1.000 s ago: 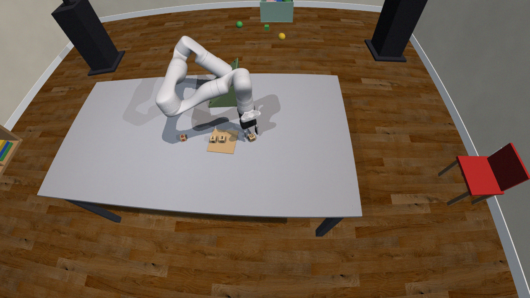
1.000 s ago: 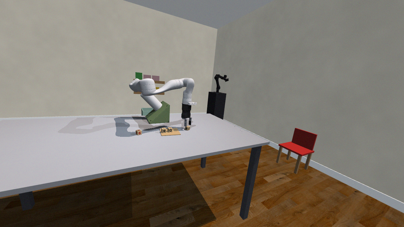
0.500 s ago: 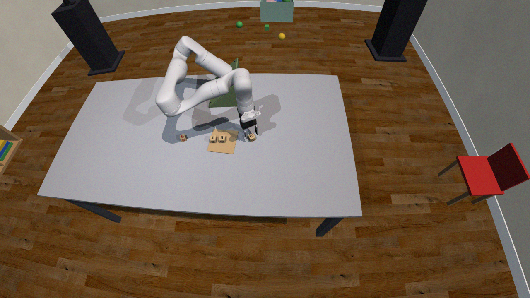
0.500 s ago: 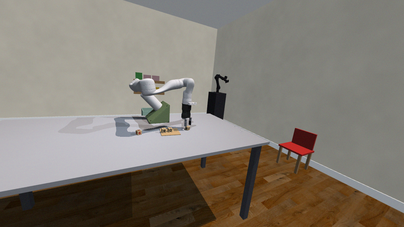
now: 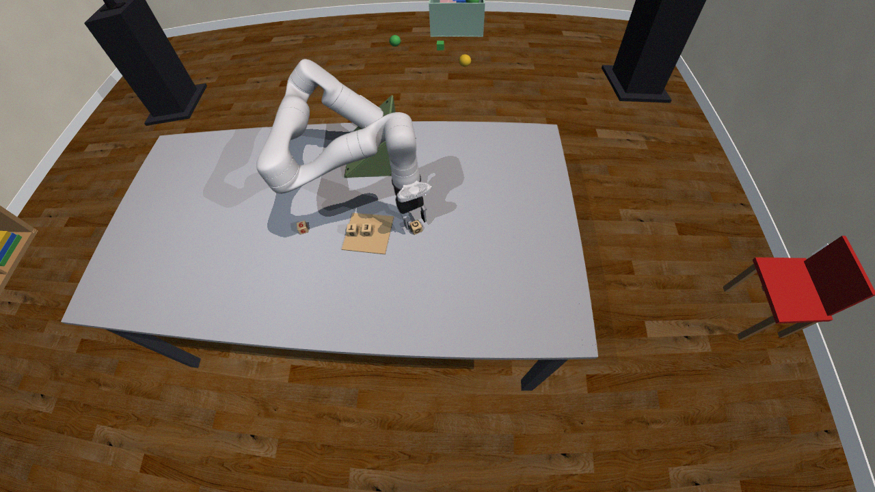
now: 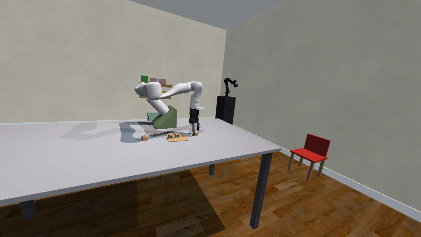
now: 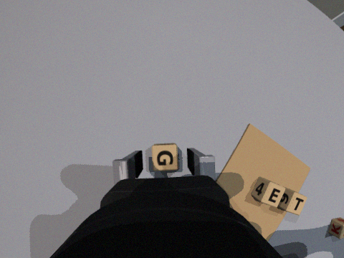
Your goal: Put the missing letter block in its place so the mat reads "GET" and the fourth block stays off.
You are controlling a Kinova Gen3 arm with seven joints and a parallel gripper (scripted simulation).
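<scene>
The tan mat lies on the grey table, also in the wrist view. On it sit the E block and the T block, side by side. The G block rests on the table just off the mat's edge, G on top. My gripper is open, its two fingers straddling the G block with small gaps on both sides. A fourth block with a red mark lies on the table beyond the mat's other side.
The arm's green base wedge stands on the table behind the mat. A red chair and black pillars stand on the floor away from the table.
</scene>
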